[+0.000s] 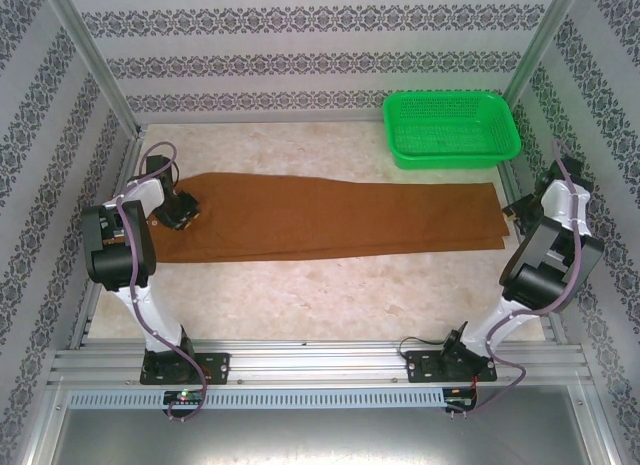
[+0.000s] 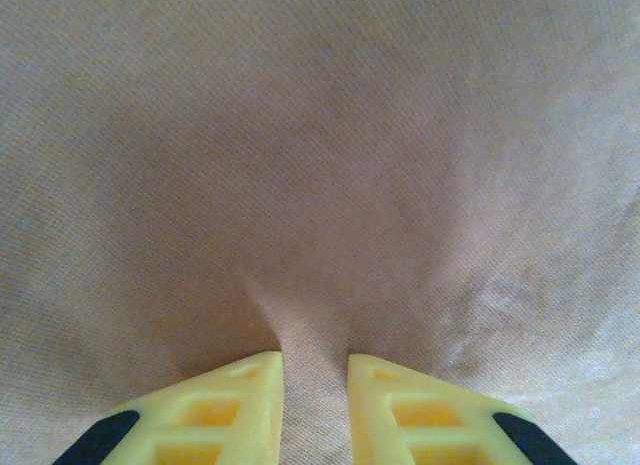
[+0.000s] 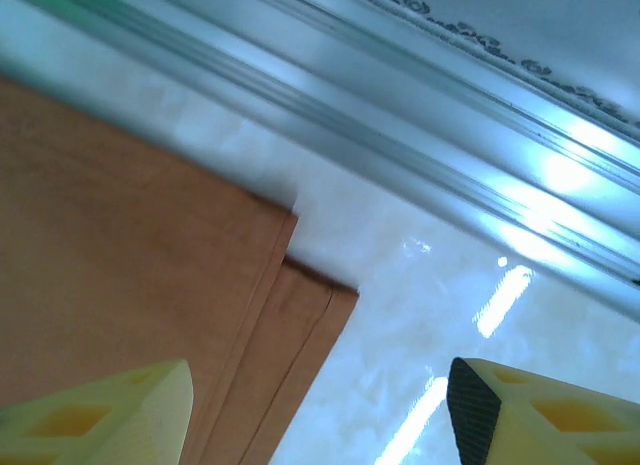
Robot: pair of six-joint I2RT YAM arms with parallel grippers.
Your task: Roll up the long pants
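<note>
The long pants (image 1: 330, 220) lie flat across the table, rust-brown and folded lengthwise, with the wide end at the left and the hems at the right. At that wide left end, my left gripper (image 1: 182, 213) points down into the cloth. In the left wrist view its yellow fingers (image 2: 315, 360) stand close together, with a small gap between them and the fabric (image 2: 320, 165) beneath. My right gripper (image 1: 514, 211) hovers at the hem end. Seen from its wrist, the right gripper (image 3: 320, 385) is wide open. One finger is over the stacked hem corners (image 3: 300, 305) and the other is over bare table.
A green plastic basket (image 1: 455, 157) stands at the back right, just beyond the hems. An aluminium frame rail (image 3: 420, 155) runs along the table edge close to the right gripper. Patterned walls enclose the marble-look table (image 1: 330, 285).
</note>
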